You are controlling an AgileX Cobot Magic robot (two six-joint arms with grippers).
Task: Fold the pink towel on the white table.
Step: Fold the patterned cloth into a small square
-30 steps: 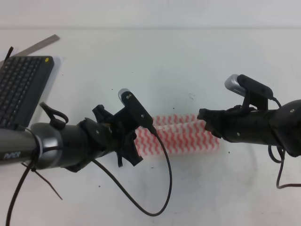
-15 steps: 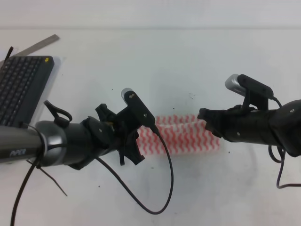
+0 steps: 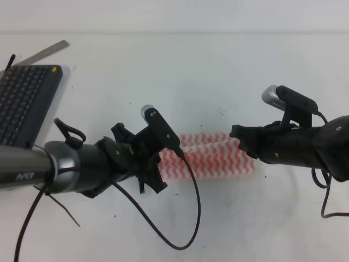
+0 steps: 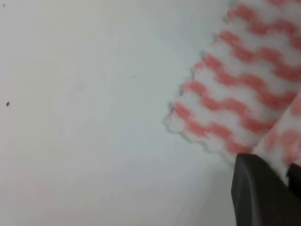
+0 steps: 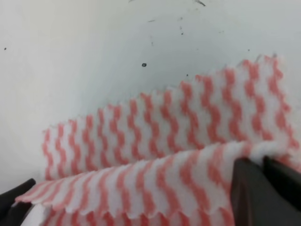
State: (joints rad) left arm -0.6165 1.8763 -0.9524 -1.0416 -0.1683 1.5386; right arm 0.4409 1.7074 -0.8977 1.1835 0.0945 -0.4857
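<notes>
Big plain white tabletop (image 3: 229,65), pretty bare. Dark grey keyboard (image 3: 23,103) far left. Thin pink-and-white zigzag towel (image 3: 215,159) mid-table, folded into long strip. Left black gripper (image 3: 154,170) at strip's left end, right black gripper (image 3: 243,143) at right end; each pinched closed on towel edge.
</notes>
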